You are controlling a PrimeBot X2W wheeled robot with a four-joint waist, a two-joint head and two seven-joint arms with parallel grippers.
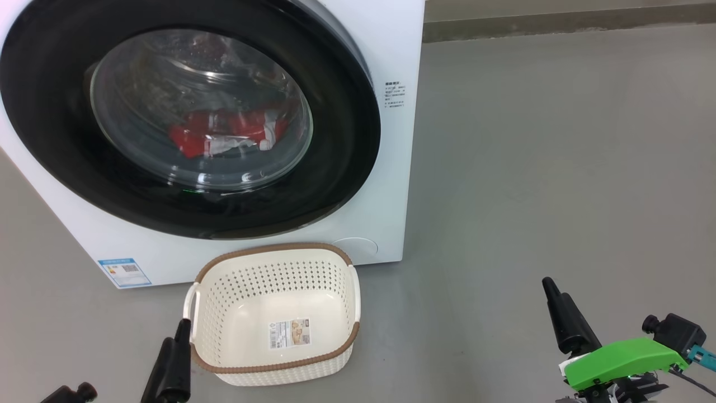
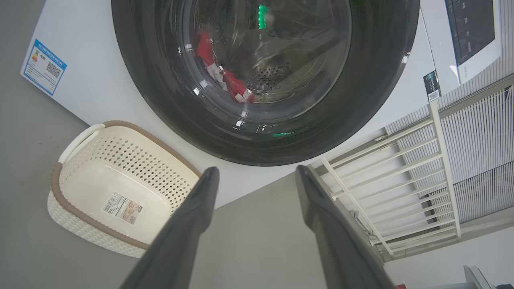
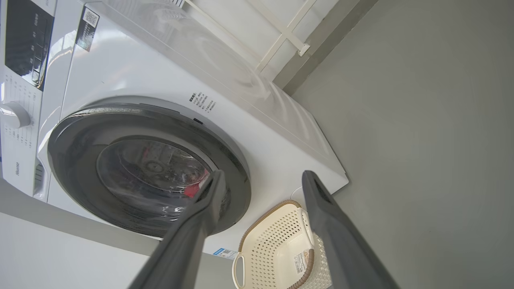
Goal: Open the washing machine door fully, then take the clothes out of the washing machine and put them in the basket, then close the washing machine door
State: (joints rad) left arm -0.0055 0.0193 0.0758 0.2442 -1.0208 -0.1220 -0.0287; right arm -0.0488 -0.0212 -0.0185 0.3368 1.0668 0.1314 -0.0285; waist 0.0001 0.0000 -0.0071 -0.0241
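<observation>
Washing machine (image 3: pixel 265 160), Hisense logo (image 3: pixel 18 174), blue label (image 1: pixel 124 272)

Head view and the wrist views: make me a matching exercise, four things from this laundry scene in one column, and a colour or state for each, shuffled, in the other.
Column one:
1. washing machine door
2. clothes
3. basket
4. left tool

Column two:
A. red and white
B. open, holding nothing
C. glossy black rim, clear centre
D. cream with a brown rim

Pairs: 1-C, 2-A, 3-D, 4-B.
</observation>
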